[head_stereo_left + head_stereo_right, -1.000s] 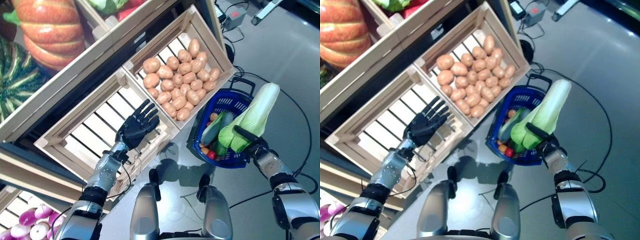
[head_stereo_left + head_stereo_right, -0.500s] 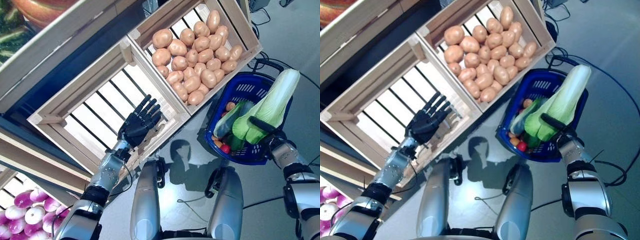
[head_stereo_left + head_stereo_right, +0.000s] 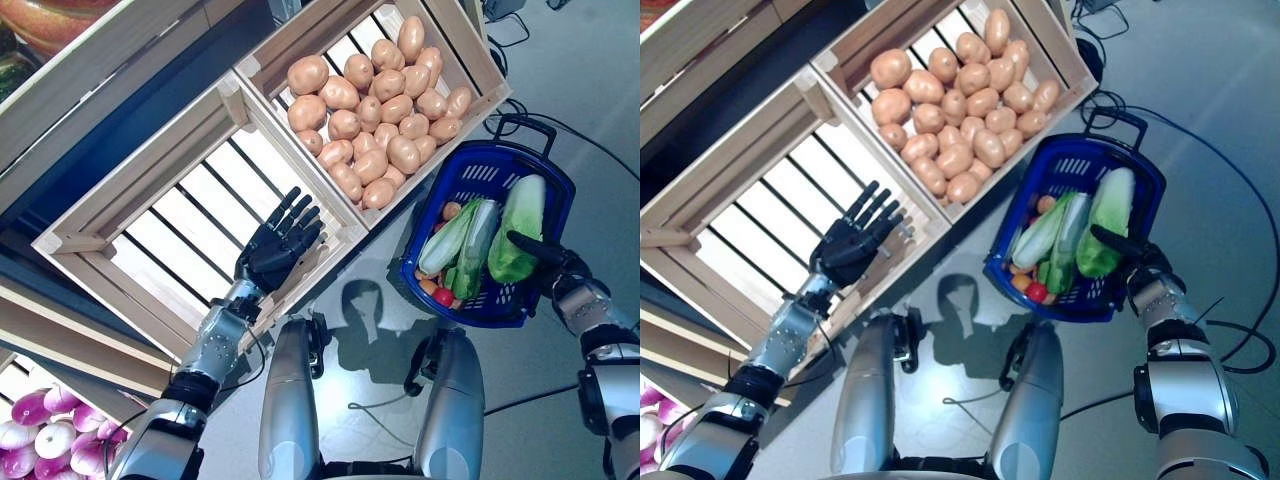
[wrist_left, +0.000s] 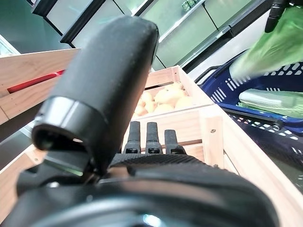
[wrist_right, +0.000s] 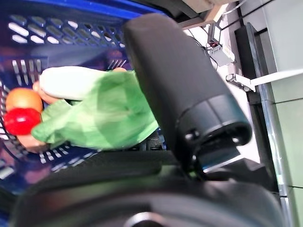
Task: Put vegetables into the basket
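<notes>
Empty slatted crate (image 3: pixel 150 235) at left, not involved. Crate of potatoes (image 3: pixel 380 110) beside it, with its near corner just beside the blue basket (image 3: pixel 545 165) on the floor. Inside the basket: a cabbage (image 3: pixel 520 230) low at the right-hand side, leafy end toward the right hand (image 3: pixel 560 272), pale end toward the handle; two long pale-green vegetables (image 3: pixel 462 235) alongside; small red and orange items (image 3: pixel 440 293) at the near end. Right hand at the near-right rim with the thumb laid over the cabbage's leafy end; open, letting go of the cabbage, fingers hidden beneath. Judged step: setting the cabbage down. Release fully before lifting. Withdraw straight up and clear of the rim to avoid tipping the basket. Left hand (image 3: pixel 280 245) idle over the empty crate's near corner, fingers straight and spread.
</notes>
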Available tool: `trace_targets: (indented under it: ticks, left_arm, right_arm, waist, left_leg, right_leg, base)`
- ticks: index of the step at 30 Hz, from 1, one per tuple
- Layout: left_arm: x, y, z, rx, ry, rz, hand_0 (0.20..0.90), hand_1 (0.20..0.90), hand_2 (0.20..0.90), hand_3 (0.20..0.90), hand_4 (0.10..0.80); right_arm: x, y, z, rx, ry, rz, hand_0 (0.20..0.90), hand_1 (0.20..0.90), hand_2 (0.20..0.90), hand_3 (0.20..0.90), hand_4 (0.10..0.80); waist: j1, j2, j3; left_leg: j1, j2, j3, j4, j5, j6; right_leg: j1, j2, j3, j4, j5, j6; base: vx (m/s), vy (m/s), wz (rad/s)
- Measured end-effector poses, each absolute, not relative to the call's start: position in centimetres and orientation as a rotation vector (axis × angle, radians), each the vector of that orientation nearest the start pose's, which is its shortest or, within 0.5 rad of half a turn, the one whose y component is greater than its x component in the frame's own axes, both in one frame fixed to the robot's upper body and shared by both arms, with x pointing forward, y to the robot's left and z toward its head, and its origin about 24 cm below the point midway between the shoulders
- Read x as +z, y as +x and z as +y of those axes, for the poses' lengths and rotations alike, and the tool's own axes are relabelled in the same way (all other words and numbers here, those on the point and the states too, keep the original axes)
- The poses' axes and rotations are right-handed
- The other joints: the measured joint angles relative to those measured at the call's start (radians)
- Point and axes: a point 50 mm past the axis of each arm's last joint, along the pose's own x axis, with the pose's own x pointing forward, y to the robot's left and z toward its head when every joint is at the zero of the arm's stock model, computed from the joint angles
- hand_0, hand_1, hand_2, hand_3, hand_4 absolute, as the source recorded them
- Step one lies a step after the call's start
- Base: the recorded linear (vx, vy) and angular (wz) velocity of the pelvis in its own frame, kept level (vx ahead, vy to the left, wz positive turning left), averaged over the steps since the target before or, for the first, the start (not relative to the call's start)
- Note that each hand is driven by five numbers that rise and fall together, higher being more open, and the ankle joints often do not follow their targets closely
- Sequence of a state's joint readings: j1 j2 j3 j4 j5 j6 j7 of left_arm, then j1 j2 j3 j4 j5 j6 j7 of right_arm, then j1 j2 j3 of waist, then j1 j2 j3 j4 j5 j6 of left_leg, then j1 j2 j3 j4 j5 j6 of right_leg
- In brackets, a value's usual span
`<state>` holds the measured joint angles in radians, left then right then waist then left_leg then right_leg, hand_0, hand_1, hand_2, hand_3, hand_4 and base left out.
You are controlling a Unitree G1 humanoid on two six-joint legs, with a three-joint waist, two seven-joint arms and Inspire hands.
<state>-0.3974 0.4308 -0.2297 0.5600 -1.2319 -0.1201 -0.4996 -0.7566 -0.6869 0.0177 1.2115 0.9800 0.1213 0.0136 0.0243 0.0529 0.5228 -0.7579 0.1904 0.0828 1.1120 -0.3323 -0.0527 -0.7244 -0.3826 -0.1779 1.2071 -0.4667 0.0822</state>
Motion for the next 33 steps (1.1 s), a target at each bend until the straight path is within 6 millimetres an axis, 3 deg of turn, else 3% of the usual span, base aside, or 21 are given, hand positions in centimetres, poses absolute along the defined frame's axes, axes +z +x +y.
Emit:
trace_targets:
  ticks: [12,23,25,30,31,33]
  left_arm:
    - [5.8,31.9,20.1,-0.408,-0.703,-0.068,0.9,0.9,0.9,0.9,0.8]
    - [6.1,32.0,20.0,-0.414,-0.699,-0.075,0.9,0.9,0.9,0.9,0.8]
    - [5.9,31.9,20.0,-0.412,-0.692,-0.067,0.9,0.9,0.9,0.9,0.8]
    - [3.3,30.4,19.6,-0.382,-0.644,0.025,0.9,0.9,0.9,0.9,0.8]
    - [3.1,30.3,19.4,-0.377,-0.644,0.034,0.9,0.9,0.9,0.9,0.8]
    - [0.9,29.0,18.7,-0.316,-0.682,0.101,0.9,0.9,0.9,0.9,0.8]
  right_arm:
    - [8.1,33.5,-35.3,-0.514,0.397,0.297,0.9,0.9,0.9,0.9,0.8]
    - [7.8,33.5,-34.9,-0.505,0.405,0.302,0.9,0.9,0.9,0.9,0.8]
    - [7.1,33.4,-34.4,-0.495,0.418,0.312,0.9,0.9,0.9,0.9,0.8]
    - [-0.5,30.7,-29.9,-0.428,0.397,0.507,0.9,0.9,0.9,0.9,0.8]
    - [-1.2,30.3,-29.7,-0.425,0.4,0.524,0.9,0.9,0.9,0.9,0.8]
    - [-3.8,28.4,-28.2,-0.417,0.425,0.562,0.9,0.9,0.9,0.9,0.8]
  waist:
    - [0.009,-0.001,-0.001]
    - [0.021,-0.017,-0.011]
    - [0.024,-0.023,-0.013]
    - [0.023,-0.051,-0.162]
    - [0.023,-0.052,-0.178]
    - [0.02,-0.056,-0.253]
  left_leg:
    - [0.127,0.001,0.013,-0.148,0.03,-0.016]
    - [0.343,-0.002,0.052,-0.38,0.086,-0.023]
    - [0.401,-0.004,0.062,-0.456,0.114,-0.025]
    - [0.63,-0.016,0.094,-0.818,0.25,-0.042]
    - [0.654,-0.018,0.097,-0.852,0.264,-0.042]
    - [0.737,-0.022,0.119,-0.966,0.295,-0.043]
  right_leg:
    - [0.127,0.024,-0.03,-0.148,0.039,0.017]
    - [0.338,0.058,-0.073,-0.381,0.104,0.033]
    - [0.392,0.071,-0.086,-0.454,0.129,0.035]
    - [0.601,0.153,-0.11,-0.795,0.253,0.048]
    - [0.625,0.162,-0.11,-0.83,0.267,0.054]
    - [0.708,0.19,-0.11,-0.966,0.317,0.063]
  base:
    - [0.004,0.008,-0.01]
    - [0.092,-0.004,-0.02]
    - [0.209,-0.015,-0.03]
    - [0.203,-0.006,-0.05]
    - [0.169,0.026,-0.05]
    - [0.182,0.037,-0.14]
